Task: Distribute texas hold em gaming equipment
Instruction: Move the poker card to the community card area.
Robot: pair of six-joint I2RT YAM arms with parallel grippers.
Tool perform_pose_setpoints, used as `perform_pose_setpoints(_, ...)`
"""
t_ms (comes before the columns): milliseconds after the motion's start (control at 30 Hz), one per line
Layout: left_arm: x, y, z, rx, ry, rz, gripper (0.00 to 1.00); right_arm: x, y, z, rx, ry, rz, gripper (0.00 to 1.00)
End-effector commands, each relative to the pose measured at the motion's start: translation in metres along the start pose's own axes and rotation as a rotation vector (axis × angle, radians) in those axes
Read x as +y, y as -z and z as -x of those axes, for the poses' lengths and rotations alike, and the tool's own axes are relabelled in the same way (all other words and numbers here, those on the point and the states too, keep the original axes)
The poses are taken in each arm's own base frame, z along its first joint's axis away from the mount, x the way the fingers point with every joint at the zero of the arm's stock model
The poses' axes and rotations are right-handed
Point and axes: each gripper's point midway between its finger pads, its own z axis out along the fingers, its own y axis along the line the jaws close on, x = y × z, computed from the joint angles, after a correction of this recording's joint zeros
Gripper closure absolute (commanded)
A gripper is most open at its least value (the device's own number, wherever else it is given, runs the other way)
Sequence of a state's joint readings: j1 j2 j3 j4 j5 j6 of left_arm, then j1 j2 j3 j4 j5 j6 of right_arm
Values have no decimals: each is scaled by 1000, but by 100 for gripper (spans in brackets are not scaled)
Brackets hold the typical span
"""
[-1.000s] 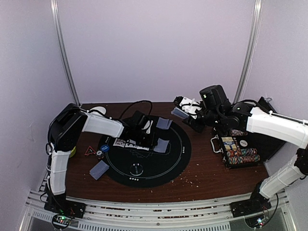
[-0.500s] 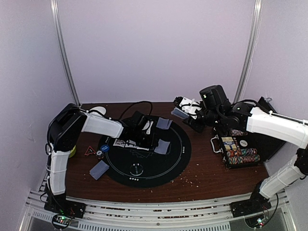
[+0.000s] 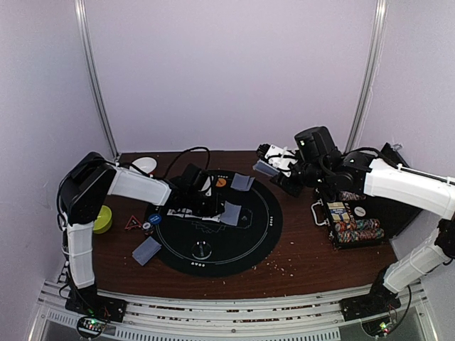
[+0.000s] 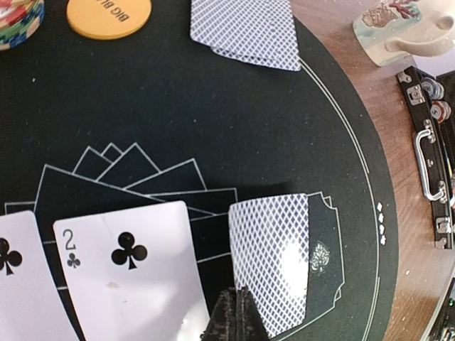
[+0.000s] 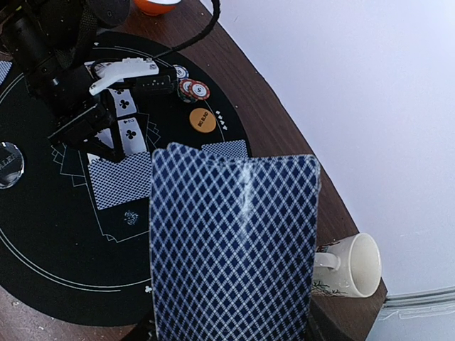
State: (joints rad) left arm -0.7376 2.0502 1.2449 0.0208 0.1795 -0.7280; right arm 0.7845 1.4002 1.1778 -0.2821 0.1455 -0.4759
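My left gripper (image 3: 213,207) is shut on the near edge of a face-down card (image 4: 274,259) and holds it low over the black round mat (image 3: 249,249). Face-up cards lie beside it, the two of clubs (image 4: 128,270) nearest. An orange disc (image 4: 109,15), striped chips (image 4: 18,18) and face-down cards (image 4: 245,32) lie beyond. My right gripper (image 3: 276,169) is shut on a blue-backed card (image 5: 234,249), held above the mat's far right edge. A blue disc (image 3: 155,219) and a clear disc (image 3: 202,249) lie on the mat.
An open case of poker chips (image 3: 352,224) stands at the right. A white mug (image 5: 355,266) stands at the back beside the mat. More face-down cards (image 3: 146,250), a red triangle (image 3: 133,223), a green object (image 3: 103,219) and a bowl (image 3: 144,165) are at the left.
My left arm has drawn back to the left, taking the face-down card a little left with it and uncovering the orange disc. The right arm has not moved.
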Motion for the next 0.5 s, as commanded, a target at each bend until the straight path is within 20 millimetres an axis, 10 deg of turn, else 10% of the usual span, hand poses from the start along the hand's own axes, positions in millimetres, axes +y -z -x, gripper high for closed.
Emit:
perform_pose_setpoints(0, 2, 4, 13, -68, 49, 4, 100, -6, 6, 2, -15, -2, -19, 52)
perform_pose_setpoints(467, 1, -6, 9, -36, 41, -8, 100, -6, 7, 3, -16, -1, -20, 52)
